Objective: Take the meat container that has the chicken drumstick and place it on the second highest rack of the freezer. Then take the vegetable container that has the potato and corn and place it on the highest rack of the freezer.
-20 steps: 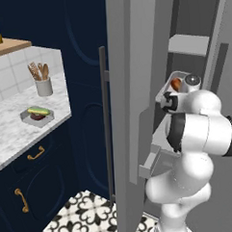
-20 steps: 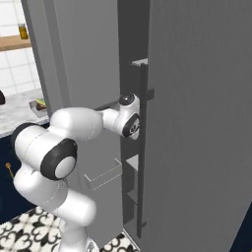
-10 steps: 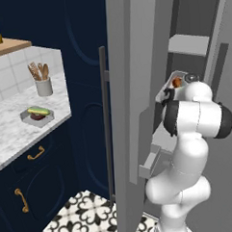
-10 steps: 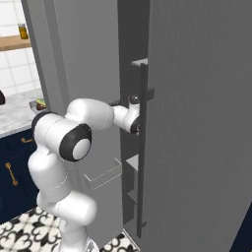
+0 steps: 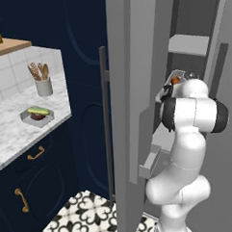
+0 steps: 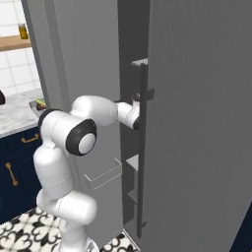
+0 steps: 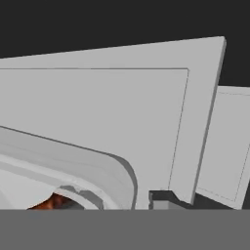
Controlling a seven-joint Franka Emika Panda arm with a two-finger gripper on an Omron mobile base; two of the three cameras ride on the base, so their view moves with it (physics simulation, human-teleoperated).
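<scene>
The meat container point(image 5: 173, 81) with the drumstick point(image 5: 175, 79) is inside the freezer point(image 5: 135, 88), at the rack; whether the fingers have released it I cannot tell. Withdrawing while gripping could drag it out. The vegetable container point(image 5: 37, 115) waits near the worktop point(image 5: 13, 138) edge.

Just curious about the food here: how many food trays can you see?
2. The meat container is inside the freezer; the vegetable container is on the marble counter. Others may be hidden.
</scene>
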